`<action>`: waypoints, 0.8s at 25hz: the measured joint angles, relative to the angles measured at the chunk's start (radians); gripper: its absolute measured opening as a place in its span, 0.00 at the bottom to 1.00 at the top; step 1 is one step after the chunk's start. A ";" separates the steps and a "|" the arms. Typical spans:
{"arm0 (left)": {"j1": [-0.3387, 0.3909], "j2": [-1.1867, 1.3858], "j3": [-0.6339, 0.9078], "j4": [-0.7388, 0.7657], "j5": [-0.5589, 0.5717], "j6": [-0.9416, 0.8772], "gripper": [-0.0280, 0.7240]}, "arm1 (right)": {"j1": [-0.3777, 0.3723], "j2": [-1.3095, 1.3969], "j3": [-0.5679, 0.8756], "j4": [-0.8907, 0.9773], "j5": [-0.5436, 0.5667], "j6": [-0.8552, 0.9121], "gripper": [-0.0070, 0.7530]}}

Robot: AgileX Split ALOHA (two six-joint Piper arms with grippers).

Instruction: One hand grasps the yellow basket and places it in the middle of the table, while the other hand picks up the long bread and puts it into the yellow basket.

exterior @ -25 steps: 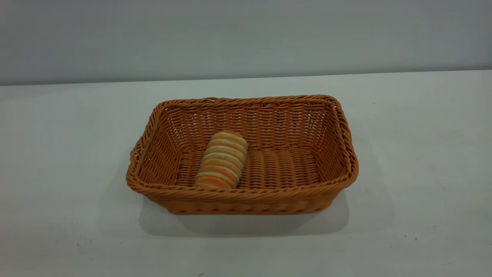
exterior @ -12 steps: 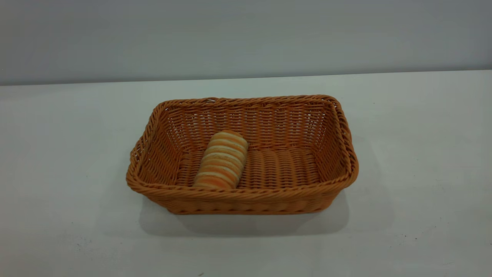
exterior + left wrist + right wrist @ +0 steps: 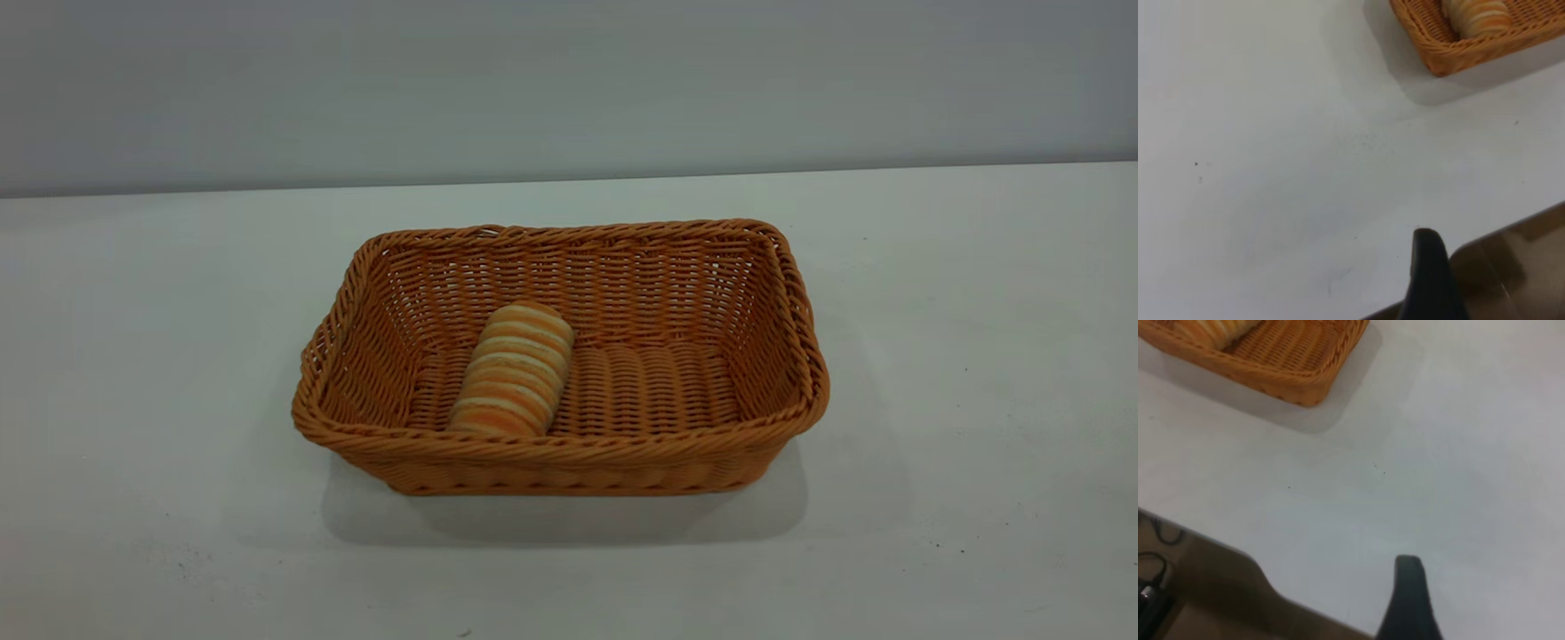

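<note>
While the long bread (image 3: 513,372) stays in the yellow basket (image 3: 569,449), nothing has moved.

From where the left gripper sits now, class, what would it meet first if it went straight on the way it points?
Probably the bare broad white table. The left gripper sits near the table's edge, and the orange-tan woven wicker basket holding the striped oblong bread roll lies far ahead and to one side; depth is unclear.

- Left end effector (image 3: 1429,277): only one finger shows in the left wrist view, matte black, narrow, with a rounded tip and a wider base.
- Right end effector (image 3: 1409,600): again one finger shows, dull black, slim, with a squared, slightly rounded tip and a flared base.
</note>
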 joint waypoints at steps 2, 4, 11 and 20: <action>0.000 0.000 0.000 0.000 0.000 0.000 0.80 | 0.000 0.000 0.000 0.000 0.000 0.000 0.78; 0.000 0.000 0.000 0.000 0.000 0.000 0.80 | 0.000 0.000 0.000 0.000 0.000 0.000 0.78; 0.000 0.000 0.001 0.000 0.000 0.000 0.80 | 0.000 0.000 0.000 0.000 0.000 0.000 0.78; 0.040 -0.004 0.001 0.000 0.000 -0.001 0.80 | -0.078 0.000 0.000 0.000 0.000 0.000 0.78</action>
